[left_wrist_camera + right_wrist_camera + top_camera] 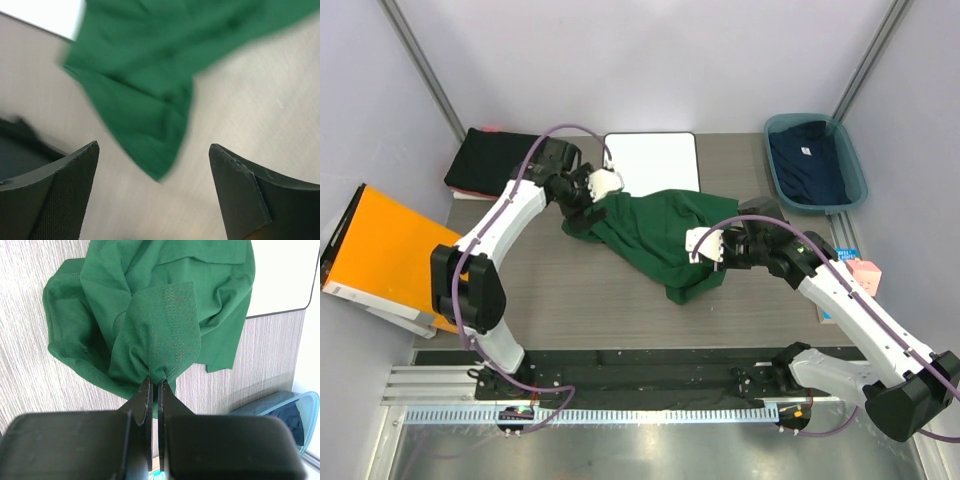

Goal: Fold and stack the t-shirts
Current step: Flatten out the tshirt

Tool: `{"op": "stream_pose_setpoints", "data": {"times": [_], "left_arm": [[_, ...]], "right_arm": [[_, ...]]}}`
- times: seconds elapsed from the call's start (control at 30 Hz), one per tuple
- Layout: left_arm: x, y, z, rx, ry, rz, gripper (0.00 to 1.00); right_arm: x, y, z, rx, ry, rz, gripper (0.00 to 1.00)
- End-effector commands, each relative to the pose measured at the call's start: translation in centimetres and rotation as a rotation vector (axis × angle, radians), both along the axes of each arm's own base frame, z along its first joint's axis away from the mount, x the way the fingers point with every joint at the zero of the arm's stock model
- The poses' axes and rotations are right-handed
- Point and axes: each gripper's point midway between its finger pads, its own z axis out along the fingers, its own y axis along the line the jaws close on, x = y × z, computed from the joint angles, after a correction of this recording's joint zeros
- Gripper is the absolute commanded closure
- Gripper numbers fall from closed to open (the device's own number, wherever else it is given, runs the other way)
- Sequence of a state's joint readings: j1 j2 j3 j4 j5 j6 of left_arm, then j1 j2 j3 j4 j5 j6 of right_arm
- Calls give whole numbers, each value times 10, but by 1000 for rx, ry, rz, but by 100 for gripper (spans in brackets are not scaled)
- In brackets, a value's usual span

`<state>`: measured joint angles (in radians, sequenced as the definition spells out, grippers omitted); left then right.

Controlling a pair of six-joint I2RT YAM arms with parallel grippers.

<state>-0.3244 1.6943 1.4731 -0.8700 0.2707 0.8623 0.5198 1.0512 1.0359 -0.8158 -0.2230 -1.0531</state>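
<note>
From left to right: an orange folder (390,250) leans off the table (580,300) edge, and the black folded t-shirts (485,160) lie at the far left corner, partly masked by the left arm. The left gripper (154,148) hangs just beside the left end of the dark green t-shirt (655,235). Its jaws stand wide and hold nothing, with only a corner of green cloth below and between them. The shirt lies crumpled at mid-table, its far edge reaching the white board (655,160). The right gripper (154,381) has its jaws pinched on a hemmed fold at the shirt's right side and holds that fold well above the surface. At the far right, a navy t-shirt (810,160) rests in a blue bin (855,195).

We judge the step in hand to be the spreading of the green shirt, with no fold made yet. The next move calls for the left gripper to take a hem or sleeve, so that both arms can draw the cloth flat.

The left wrist view is blurred, so we cannot tell which part of the shirt lies under the open jaws; it is perhaps a sleeve. The collar is hidden in the bunched cloth, and the bin is cut off in the right wrist view.
</note>
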Motion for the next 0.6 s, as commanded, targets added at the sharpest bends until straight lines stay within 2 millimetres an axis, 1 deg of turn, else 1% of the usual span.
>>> {"op": "stream_pose_setpoints", "data": {"times": [0.0,0.03,0.07,0.1,0.13,0.17,0.2,0.23,0.27,0.3,0.33,0.37,0.4,0.43,0.47,0.5,0.53,0.57], "left_arm": [[63,-44,62,-211,-226,-38,8],[75,-54,72,-251,-267,-52,8],[83,-69,92,-323,-296,-92,7],[94,-80,80,-349,-270,-107,7],[96,-90,78,-379,-255,-143,7],[104,-102,87,-405,-272,-184,7],[106,-115,67,-441,-222,-238,7],[108,-122,57,-456,-205,-272,6],[113,-129,58,-469,-216,-304,4],[114,-140,36,-486,-182,-363,3],[114,-145,28,-493,-173,-397,2],[118,-151,28,-499,-184,-421,0],[120,-159,6,-492,-160,-446,0],[120,-162,-1,-493,-148,-458,0],[123,-167,0,-495,-163,-484,0],[122,-172,-5,-494,-160,-508,0],[123,-176,-17,-487,-159,-534,0],[125,-180,-17,-482,-175,-550,0]], "right_arm": [[7,2,13,32,-44,-18,99],[6,2,10,31,-33,-22,99],[6,2,8,30,-30,-24,99],[6,3,6,34,-25,-21,99],[7,3,1,32,-16,-28,99],[7,2,-1,36,-9,-37,99],[9,4,-3,43,-11,-42,99],[8,3,-8,41,-2,-45,99],[9,2,-11,41,2,-49,99],[12,3,-13,44,-2,-51,99],[13,2,-15,45,0,-58,99],[15,3,-15,51,-1,-63,99],[17,4,-15,57,-5,-68,99],[18,3,-15,59,-3,-76,99],[20,2,-15,62,-3,-87,99],[20,2,-14,69,-3,-93,99],[21,1,-14,73,-1,-100,99],[21,0,-14,75,0,-106,99]]}}
